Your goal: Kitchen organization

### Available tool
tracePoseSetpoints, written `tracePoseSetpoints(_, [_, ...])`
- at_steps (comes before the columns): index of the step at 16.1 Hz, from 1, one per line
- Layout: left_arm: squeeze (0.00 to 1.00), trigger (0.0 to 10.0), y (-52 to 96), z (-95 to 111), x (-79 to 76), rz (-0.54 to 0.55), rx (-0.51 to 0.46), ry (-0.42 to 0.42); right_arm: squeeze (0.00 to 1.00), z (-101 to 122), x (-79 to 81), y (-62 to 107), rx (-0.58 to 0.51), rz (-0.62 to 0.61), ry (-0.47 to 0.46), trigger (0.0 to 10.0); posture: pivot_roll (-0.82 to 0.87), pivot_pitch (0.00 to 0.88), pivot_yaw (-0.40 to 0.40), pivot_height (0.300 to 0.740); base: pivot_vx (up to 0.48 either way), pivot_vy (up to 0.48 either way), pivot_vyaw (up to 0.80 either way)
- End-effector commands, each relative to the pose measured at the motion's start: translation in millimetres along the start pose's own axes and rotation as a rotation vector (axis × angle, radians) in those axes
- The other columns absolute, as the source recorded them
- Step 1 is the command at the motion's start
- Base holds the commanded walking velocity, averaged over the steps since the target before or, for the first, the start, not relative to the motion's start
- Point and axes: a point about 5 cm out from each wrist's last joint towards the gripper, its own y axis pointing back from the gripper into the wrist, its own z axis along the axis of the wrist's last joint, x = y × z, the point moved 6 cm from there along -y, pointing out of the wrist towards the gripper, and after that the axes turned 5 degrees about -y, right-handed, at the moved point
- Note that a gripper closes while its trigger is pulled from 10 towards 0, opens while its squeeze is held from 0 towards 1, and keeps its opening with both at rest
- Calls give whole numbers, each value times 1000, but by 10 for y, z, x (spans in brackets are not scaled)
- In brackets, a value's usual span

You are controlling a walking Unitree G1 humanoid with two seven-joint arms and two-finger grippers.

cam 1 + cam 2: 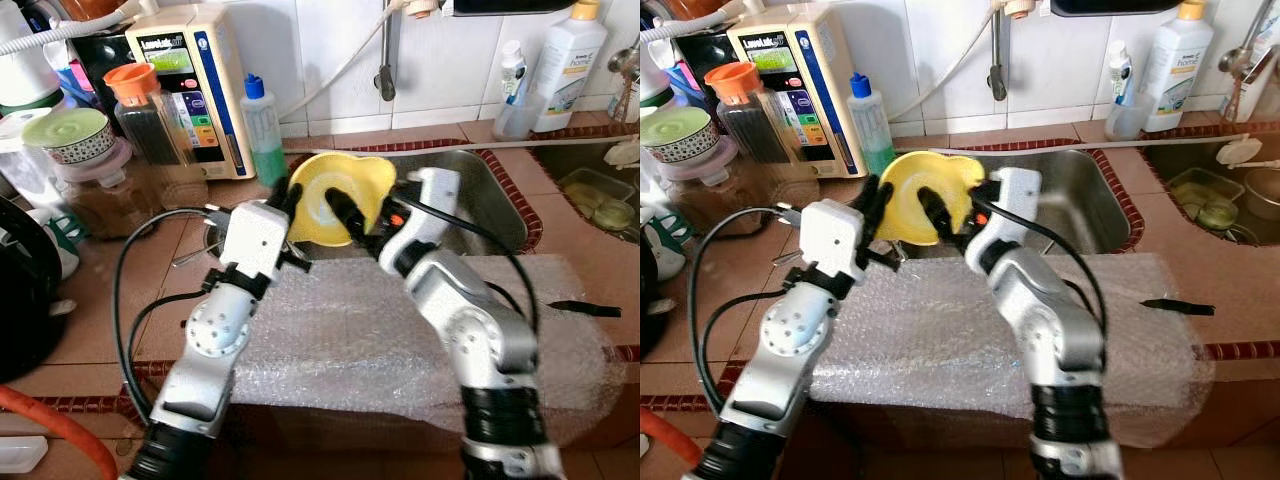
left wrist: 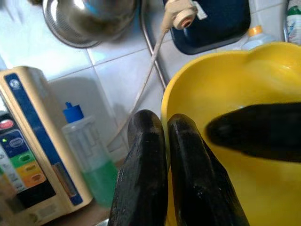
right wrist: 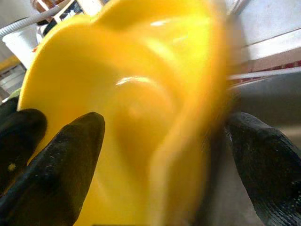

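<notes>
Bubble wrap [image 1: 400,340]: a sheet spread over the front of the tiled desk [image 1: 120,290], lying under both silver arms.
Black strip [image 1: 585,308]: a small dark object resting at the sheet's right edge; what it is cannot be told.
Left gripper [image 1: 291,196]: raised over the near edge of the sink, fingers [image 2: 155,155] pinched together on the left rim of the yellow bowl, one on either face of the rim.
Right gripper [image 1: 355,226]: open around the bowl's right side, one finger [image 3: 61,160] lying inside the bowl, the other [image 3: 268,165] behind its outer wall.
Yellow bowl [image 1: 345,185]: held by the left gripper, tilted so its opening faces the robot, above the near left corner of the sink.
Sink [image 1: 490,200]: steel basin just beyond the bubble wrap, with a second basin [image 1: 600,180] further right.
Left of sink: orange-lidded jar [image 1: 145,115], a cream appliance [image 1: 195,80], and a bottle of green liquid [image 1: 262,125] by the tiled wall.
Far right: white bottle [image 1: 570,60] against the wall.
</notes>
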Motion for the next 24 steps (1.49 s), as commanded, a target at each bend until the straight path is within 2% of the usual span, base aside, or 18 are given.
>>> tracePoseSetpoints(1, [0, 9922, -13, 3, 62, 23, 0, -43, 0, -18, 78, -57, 21, 5, 0, 0, -280, 46, 142, 740, 0, 0, 0])
tracePoseSetpoints(4, [0, 10000, -23, -54, 140, 66, 24, -66, 0, -141, 166, -110, 72, 4, 15, 0, -279, 47, 138, 740, 0, 0, 0])
tracePoseSetpoints(7, [0, 10000, -29, -82, 177, 87, 38, -89, 0, -162, 144, -129, 84, -22, 18, 0, -281, 50, 138, 740, 0, 0, 0])
tracePoseSetpoints(8, [0, 10000, -15, -169, 261, 142, 83, -126, 0, -160, 116, -131, 90, -45, 29, 0, -284, 51, 138, 740, 0, 0, 0])
tracePoseSetpoints(9, [0, 10000, -13, -192, 288, 157, 94, -127, 0, -162, 102, -132, 93, -56, 37, 0, -285, 51, 138, 740, 0, 0, 0])
tracePoseSetpoints(13, [0, 10000, -22, -173, 252, 143, 82, -118, 0, -172, -21, -132, 92, -120, 43, 0, -285, 51, 132, 740, 0, 0, 0])
tracePoseSetpoints(24, [0, 10000, -34, -124, 168, 116, 53, -61, 0, -84, -203, -144, 67, -183, 35, 0, -291, 42, 127, 740, 0, 0, 0])
